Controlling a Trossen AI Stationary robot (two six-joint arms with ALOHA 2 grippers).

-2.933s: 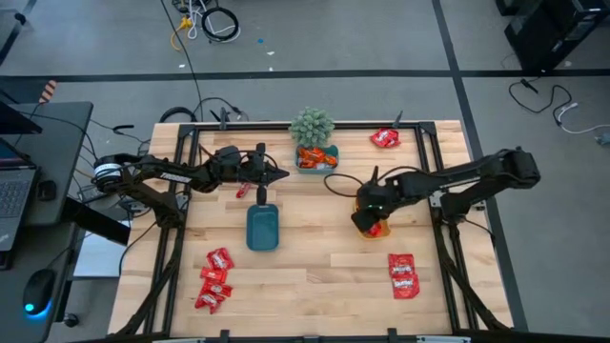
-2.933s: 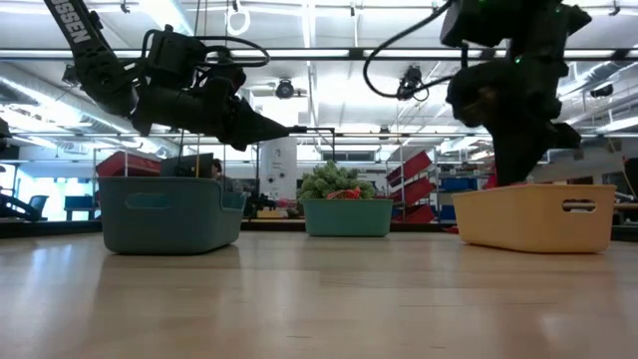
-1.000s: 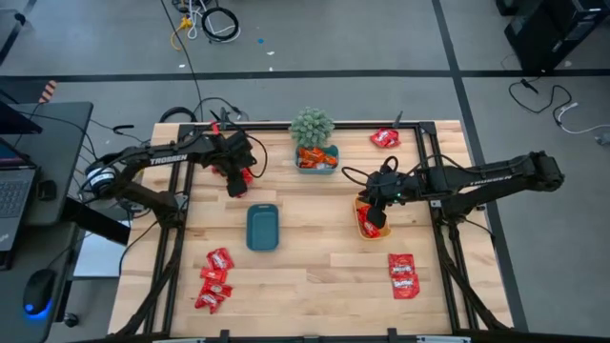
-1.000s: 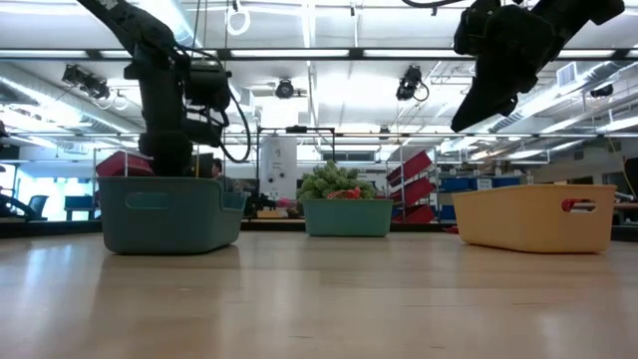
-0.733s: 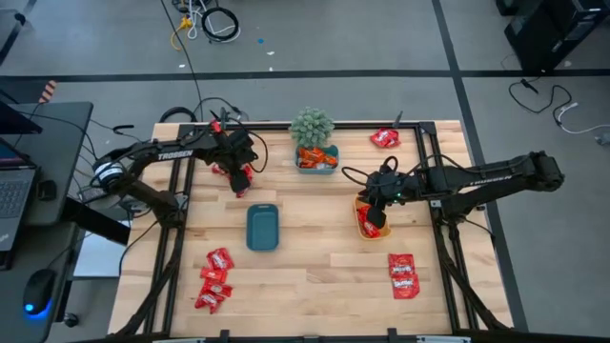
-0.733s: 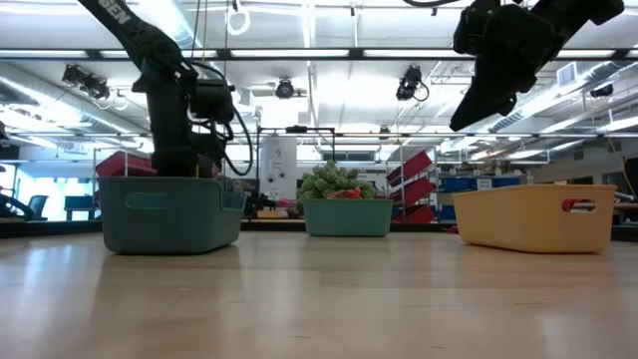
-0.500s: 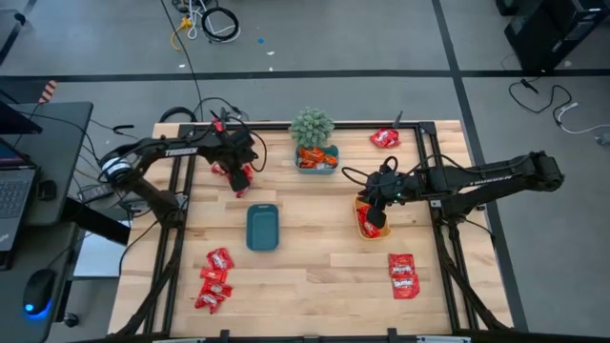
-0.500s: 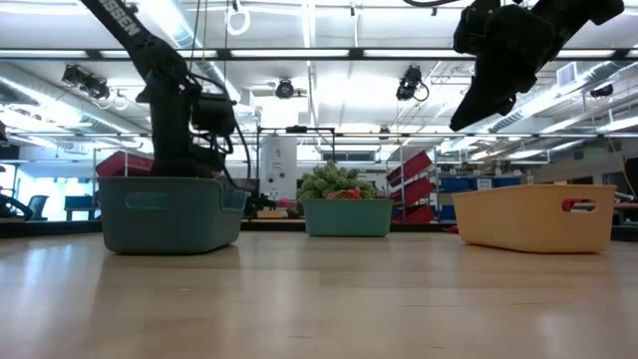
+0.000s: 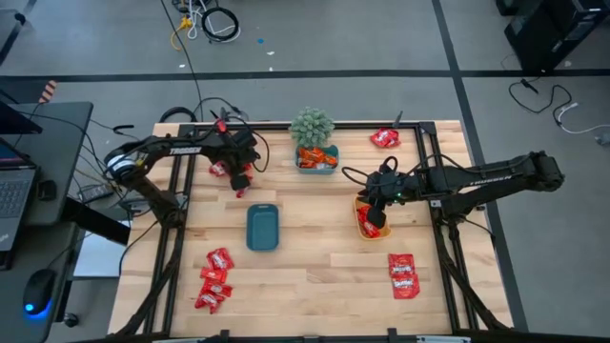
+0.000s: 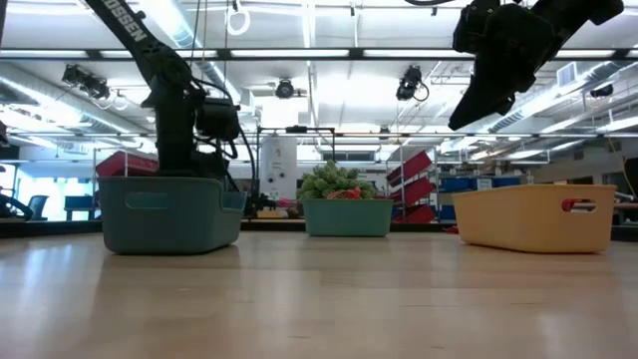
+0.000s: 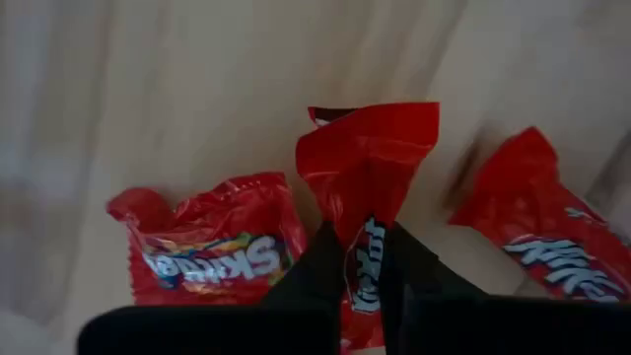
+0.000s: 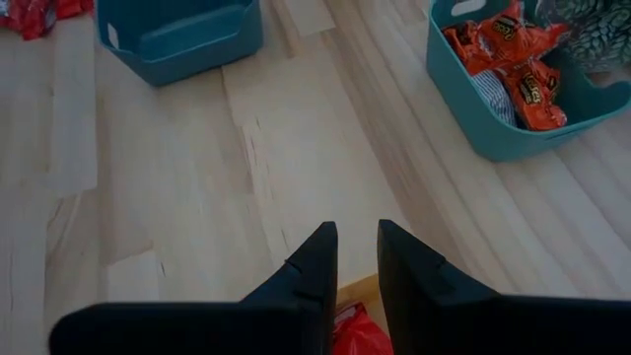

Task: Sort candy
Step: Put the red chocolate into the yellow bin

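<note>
Red candy packets (image 9: 221, 169) lie at the table's far left, and my left gripper (image 9: 240, 175) stands over them, pointing down, shut on one red packet (image 11: 367, 168). A red Skittles packet (image 11: 212, 251) and another red packet (image 11: 537, 237) lie flat beside it. My right gripper (image 9: 373, 215) hangs over the yellow tray (image 9: 360, 229), its fingers (image 12: 314, 258) a narrow gap apart with nothing between them; a red packet (image 12: 355, 330) lies in the tray below. In the low view a dark teal tray (image 10: 171, 211) hides my left fingertips. My left gripper pinches the red packet between its two fingers, on the lettered middle part (image 11: 363, 247). The fingers come from above, pointing down. The packet's crumpled end (image 11: 380, 133) sticks out beyond the fingertips. Whether the packet is off the table cannot be told.
A dark teal tray (image 9: 262, 227) stands mid-table. A teal tray (image 9: 316, 160) with orange packets sits before a potted plant (image 9: 312, 126) at the far edge. More red packets lie near left (image 9: 214, 278), near right (image 9: 402, 274) and far right (image 9: 385, 138).
My left gripper has sunk onto the red packets at the far left and shifted to the left.
</note>
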